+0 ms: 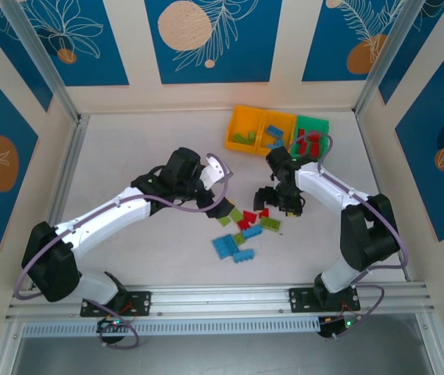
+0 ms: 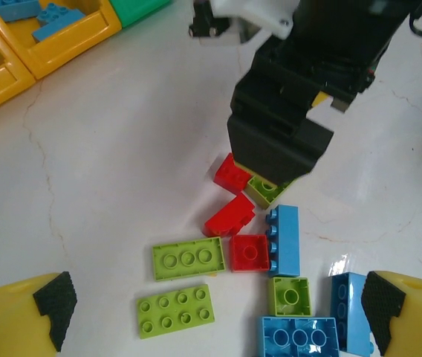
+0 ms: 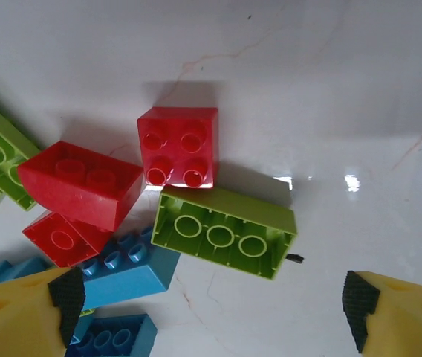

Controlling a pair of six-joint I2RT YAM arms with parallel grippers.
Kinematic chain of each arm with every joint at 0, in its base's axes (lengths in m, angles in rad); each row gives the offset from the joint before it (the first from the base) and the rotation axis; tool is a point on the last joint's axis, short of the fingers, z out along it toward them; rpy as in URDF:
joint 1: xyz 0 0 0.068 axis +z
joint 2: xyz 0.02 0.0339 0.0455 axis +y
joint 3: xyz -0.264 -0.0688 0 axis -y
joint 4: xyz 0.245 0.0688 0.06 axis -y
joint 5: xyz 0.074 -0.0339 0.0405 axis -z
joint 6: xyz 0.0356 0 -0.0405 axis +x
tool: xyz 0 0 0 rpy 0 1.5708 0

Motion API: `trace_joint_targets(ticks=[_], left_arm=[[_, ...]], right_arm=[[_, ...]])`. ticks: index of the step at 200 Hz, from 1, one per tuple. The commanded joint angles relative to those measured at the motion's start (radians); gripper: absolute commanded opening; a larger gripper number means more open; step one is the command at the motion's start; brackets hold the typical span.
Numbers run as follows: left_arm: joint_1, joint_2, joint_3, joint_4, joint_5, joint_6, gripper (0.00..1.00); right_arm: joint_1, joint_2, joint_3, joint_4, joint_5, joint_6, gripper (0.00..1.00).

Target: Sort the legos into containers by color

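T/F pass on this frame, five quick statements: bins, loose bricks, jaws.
1. The green bin holds red bricks. True.
2. Both arms have their jaws shut on bricks. False: the left gripper and right gripper both have open jaws, holding nothing.
3. The loose bricks are all blue. False: the pile mixes red, lime green and light blue.
4. The middle yellow bin holds blue bricks. True.
5. The bins sit between the arm bases. False: they sit at the far side of the table.

Bright, sharp pictures, with small glare spots on the table (image 3: 352, 181).
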Motion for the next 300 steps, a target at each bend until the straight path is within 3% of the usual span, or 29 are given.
trace_joint_targets(ticks=[1,87,150,229,252,300], left_arm=[[-0.013,-0.019,0.009,0.017,0.045,-0.010,1.00],[-0.017,-0.041,-0.016,0.007,0.026,-0.014,1.00],[-0.018,-0.028,-0.015,0.012,0.033,-0.011,1.00],[-0.020,-0.080,-0.069,0.023,0.004,-0.028,1.00],[-0.020,-0.079,-0.071,0.030,0.005,-0.030,1.00],[-0.023,-0.098,-0.057,0.039,0.001,-0.024,1.00]], right_arm=[[0.004,0.046,-0.013,0.017,-0.058,0.021,0.94],[0.016,0.095,-0.091,0.041,-0.055,0.028,0.94],[-0.003,0.208,-0.027,0.058,-0.038,0.030,0.89],[-0.006,0.211,-0.050,-0.008,0.052,0.091,0.72],[-0.009,0.200,-0.048,0.002,0.059,0.094,0.63],[-0.026,0.062,0.058,-0.026,0.063,0.103,0.48]])
